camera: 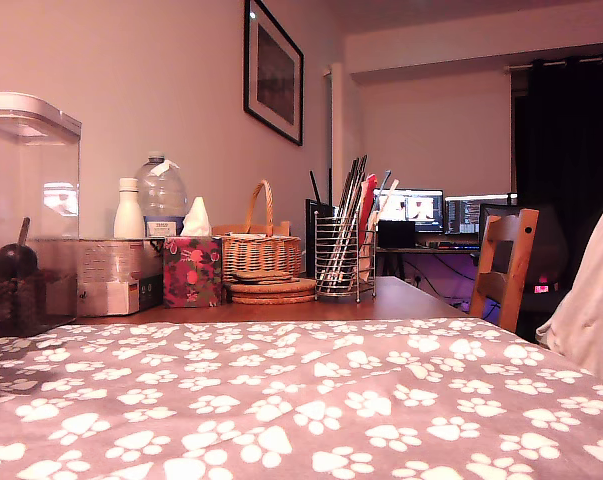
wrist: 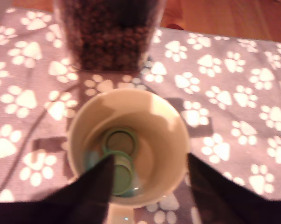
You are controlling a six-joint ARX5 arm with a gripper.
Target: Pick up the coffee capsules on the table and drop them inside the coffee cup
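In the wrist view I look down at a slant into the pale yellow-green coffee cup (wrist: 168, 135), which stands upright on the paw-print cloth (wrist: 233, 93). Two round green coffee capsules (wrist: 120, 142) lie at its bottom, one partly over the other. My gripper (wrist: 149, 189) hangs above the cup's near rim, open, with its dark fingers (wrist: 96, 193) spread to either side and nothing held between them. No capsules show on the cloth. The exterior view shows neither the cup nor the arm.
A clear container of brown pellets (wrist: 110, 37) stands just beyond the cup, also seen at the exterior view's left (camera: 26, 220). Farther back are a tissue box (camera: 191, 270), a wicker basket (camera: 261, 250), a wire utensil holder (camera: 344, 260) and a wooden chair (camera: 506, 265).
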